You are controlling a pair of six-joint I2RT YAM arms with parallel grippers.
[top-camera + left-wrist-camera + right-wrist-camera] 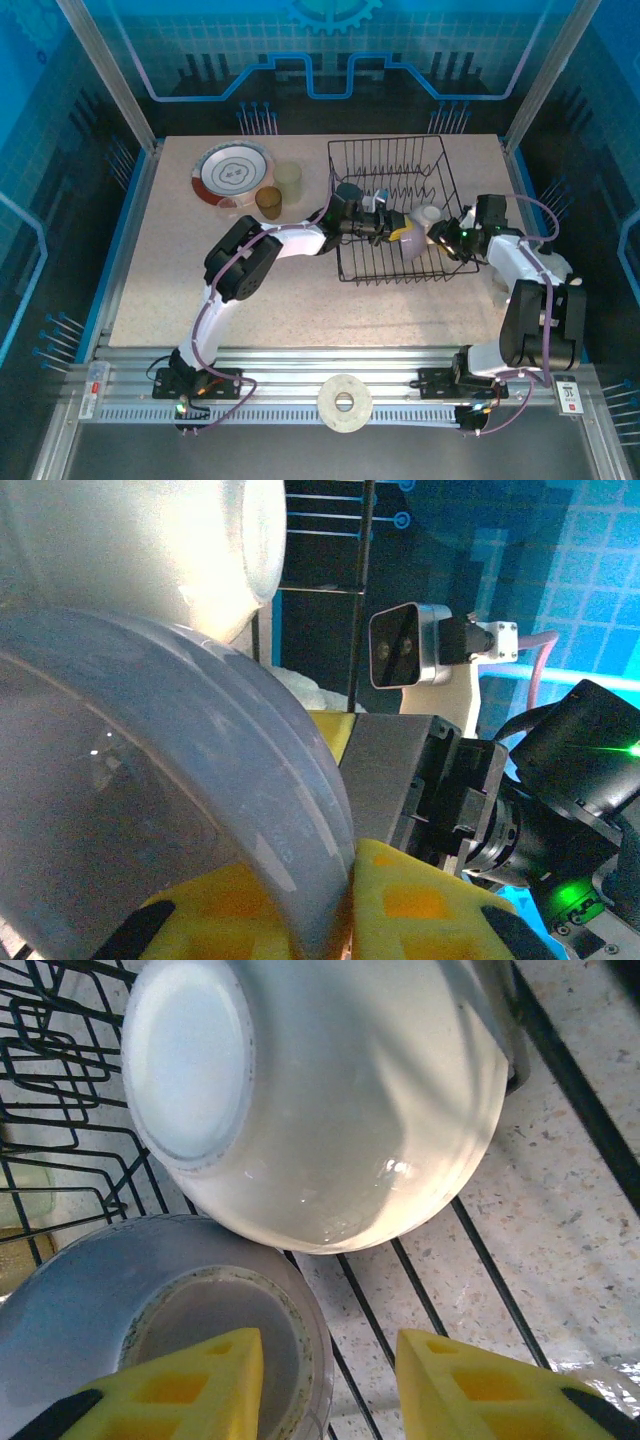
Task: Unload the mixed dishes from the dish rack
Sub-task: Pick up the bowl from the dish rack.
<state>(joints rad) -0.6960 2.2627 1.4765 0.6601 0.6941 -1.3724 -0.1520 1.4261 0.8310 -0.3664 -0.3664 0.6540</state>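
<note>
Your left gripper (350,910) is clenched on the rim of the lilac cup (150,780), which sits inside the dish rack (388,141) just beside the cream cup (330,1090). Your right gripper (328,1360) has its fingers spread, just beside the cups.

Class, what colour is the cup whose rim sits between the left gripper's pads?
Pale lilac. The cup shows its colour best in the top external view.

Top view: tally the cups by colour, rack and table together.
Lilac cup: 1
Cream cup: 1
Amber cup: 1
Pale yellow-green cup: 1
Clear cup: 1
Total: 5
</note>
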